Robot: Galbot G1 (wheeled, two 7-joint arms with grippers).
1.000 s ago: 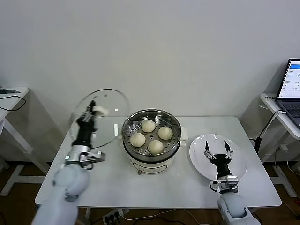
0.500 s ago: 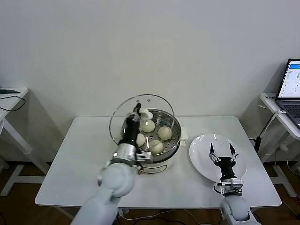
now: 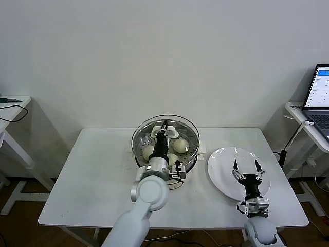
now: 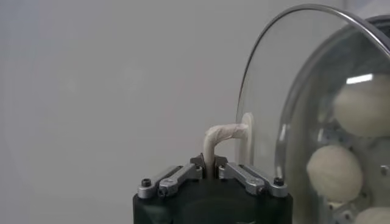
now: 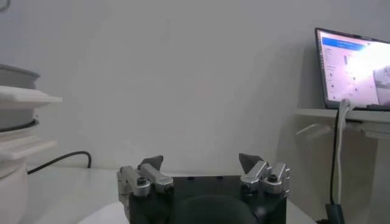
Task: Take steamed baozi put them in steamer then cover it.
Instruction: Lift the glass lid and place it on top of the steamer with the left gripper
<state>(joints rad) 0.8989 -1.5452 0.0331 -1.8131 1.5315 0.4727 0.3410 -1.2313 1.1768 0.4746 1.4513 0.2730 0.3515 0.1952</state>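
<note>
Four buns [image 3: 181,145] sit in the steamer [image 3: 193,135]; the left gripper [image 3: 164,126], clamped on the glass lid's handle [image 4: 222,134], holds the lid [image 3: 149,126] directly above the pot, while the right gripper [image 3: 249,167] waits spread wide over the plate [image 3: 218,170].

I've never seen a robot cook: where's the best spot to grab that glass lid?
By its cream handle, from the outer face. The handle arches off the glass lid, leaving a thin bar that narrow fingers can close around. The left gripper pinches it there; the glass offers nothing else.
</note>
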